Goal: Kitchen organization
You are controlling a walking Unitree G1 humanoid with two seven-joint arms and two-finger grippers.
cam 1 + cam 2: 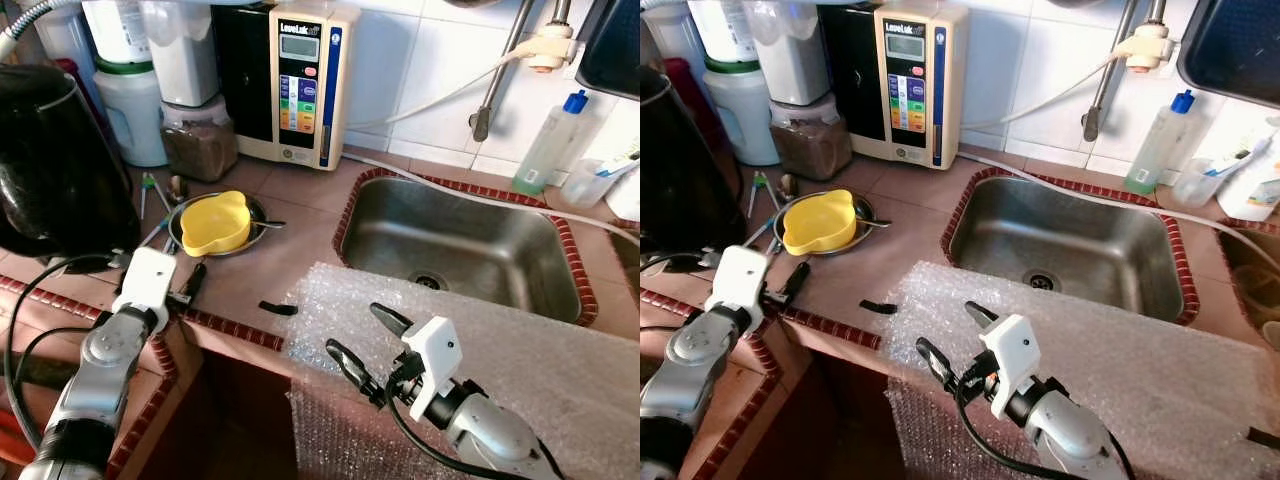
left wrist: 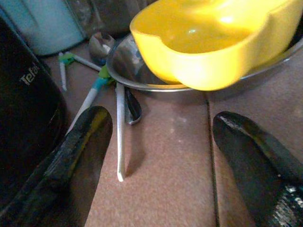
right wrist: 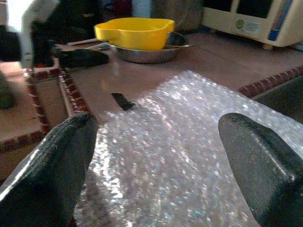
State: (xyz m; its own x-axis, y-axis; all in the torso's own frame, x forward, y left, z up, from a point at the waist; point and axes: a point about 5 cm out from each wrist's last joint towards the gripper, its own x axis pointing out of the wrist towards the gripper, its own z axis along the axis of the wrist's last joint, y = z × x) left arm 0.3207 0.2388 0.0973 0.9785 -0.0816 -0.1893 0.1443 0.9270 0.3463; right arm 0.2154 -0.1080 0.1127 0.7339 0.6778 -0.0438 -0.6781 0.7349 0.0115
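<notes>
I have both pincers spread open over the tiled worktop [image 1: 300,190]. My left pincer [image 1: 185,290] sits low at the worktop's front edge, gripping nothing, its fingers pointing at the yellow bowl [image 1: 215,222] that rests in a steel dish [image 1: 258,212]. Between it and the dish lie a spoon [image 2: 131,106] and a few thin utensils with green and blue handles [image 2: 92,90], partly tucked under the dish rim. A black kettle [image 1: 55,165] stands just to the left and crowds that side. My right pincer [image 1: 366,345] hangs empty above a sheet of bubble wrap [image 1: 480,340], which covers the worktop in front of the sink [image 1: 450,240] and droops over the edge. A small black piece [image 1: 277,308] lies just beside the wrap; I cannot tell what it is. Behind stand a water ioniser [image 1: 300,85], jars [image 1: 198,135] and a bottle with a blue cap [image 1: 548,140].
</notes>
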